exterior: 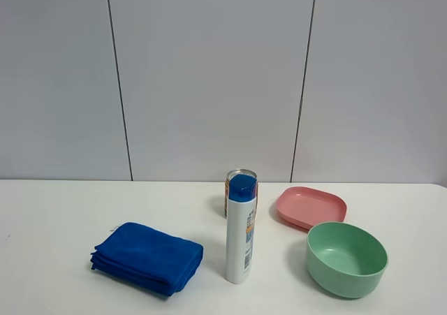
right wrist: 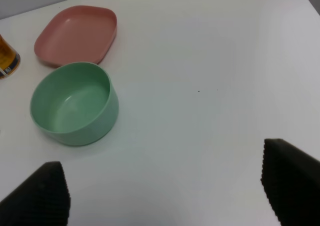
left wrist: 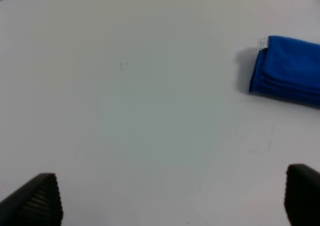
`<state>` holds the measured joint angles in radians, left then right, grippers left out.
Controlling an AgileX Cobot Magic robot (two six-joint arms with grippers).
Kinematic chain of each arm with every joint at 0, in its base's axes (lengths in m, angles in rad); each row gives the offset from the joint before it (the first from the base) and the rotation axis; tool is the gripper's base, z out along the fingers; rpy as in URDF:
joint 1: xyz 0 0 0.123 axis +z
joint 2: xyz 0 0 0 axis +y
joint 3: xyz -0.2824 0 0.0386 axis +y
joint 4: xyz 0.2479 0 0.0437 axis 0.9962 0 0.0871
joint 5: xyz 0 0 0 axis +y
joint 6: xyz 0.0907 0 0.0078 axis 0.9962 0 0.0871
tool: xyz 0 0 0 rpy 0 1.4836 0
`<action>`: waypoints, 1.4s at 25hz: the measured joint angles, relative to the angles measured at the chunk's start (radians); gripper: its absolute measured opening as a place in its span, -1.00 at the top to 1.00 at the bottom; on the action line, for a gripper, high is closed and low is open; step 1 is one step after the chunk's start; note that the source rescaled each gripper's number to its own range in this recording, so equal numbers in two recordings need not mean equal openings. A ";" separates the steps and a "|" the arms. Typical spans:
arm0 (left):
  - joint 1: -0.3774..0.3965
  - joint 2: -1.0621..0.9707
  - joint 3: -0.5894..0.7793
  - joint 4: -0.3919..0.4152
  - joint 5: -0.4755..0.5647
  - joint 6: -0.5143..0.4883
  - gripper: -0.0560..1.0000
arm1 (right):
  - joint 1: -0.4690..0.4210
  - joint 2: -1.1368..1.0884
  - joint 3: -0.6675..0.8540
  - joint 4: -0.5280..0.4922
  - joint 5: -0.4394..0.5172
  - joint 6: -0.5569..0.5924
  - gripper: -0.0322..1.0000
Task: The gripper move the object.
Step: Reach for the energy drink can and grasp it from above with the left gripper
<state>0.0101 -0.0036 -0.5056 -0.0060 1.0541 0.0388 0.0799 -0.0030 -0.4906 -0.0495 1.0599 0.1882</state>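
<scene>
A pale panelled wall (exterior: 209, 70) stands behind a white table (exterior: 56, 217), on which everything is set out. The can (exterior: 241, 172) stands upright near the middle of the table towards the wall, its long axis vertical. In the high view it is largely hidden by the tall white bottle (exterior: 239, 238) standing directly in front of it.

Neither arm is seen in the high view. The left gripper (left wrist: 170, 186) is held wide apart with nothing between its fingers. Only a folded blue cloth (left wrist: 287, 70) and bare table are shown ahead of it, and the can is not in its view. The right gripper (right wrist: 162, 156) is likewise spread wide and empty. From it the can (right wrist: 7, 58) is caught at the very edge of the wrist view, beyond the green bowl (right wrist: 75, 103) and just beside the pink plate (right wrist: 77, 33).

The right arm is therefore judged the better placed. The bowl and plate lie between it and the can, so a path past them or over them would be required. The bottle's closeness to the can is judged the main risk.

Both bowl and plate are seen to be empty.
</scene>
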 joint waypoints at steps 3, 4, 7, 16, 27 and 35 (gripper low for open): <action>0.000 0.000 0.000 0.000 0.000 0.000 -0.88 | 0.000 0.000 0.000 0.000 0.000 0.000 -1.00; 0.000 0.000 0.000 0.000 0.000 0.000 -0.88 | 0.000 0.000 0.000 0.000 0.000 0.000 -1.00; 0.000 0.000 0.000 0.000 0.000 0.000 -0.88 | 0.000 0.000 0.000 0.000 0.000 0.000 -1.00; 0.000 0.000 0.000 0.000 0.000 0.000 -0.88 | 0.000 0.000 0.000 0.000 0.000 0.000 -1.00; 0.000 0.004 -0.016 -0.025 0.002 -0.005 -0.88 | 0.000 0.000 0.000 0.000 0.000 0.000 -1.00; 0.000 0.207 -0.276 -0.233 -0.107 0.174 -0.88 | 0.000 0.000 0.000 0.000 0.000 0.000 -1.00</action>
<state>0.0101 0.2037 -0.7811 -0.2391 0.9471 0.2129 0.0799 -0.0030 -0.4906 -0.0495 1.0599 0.1882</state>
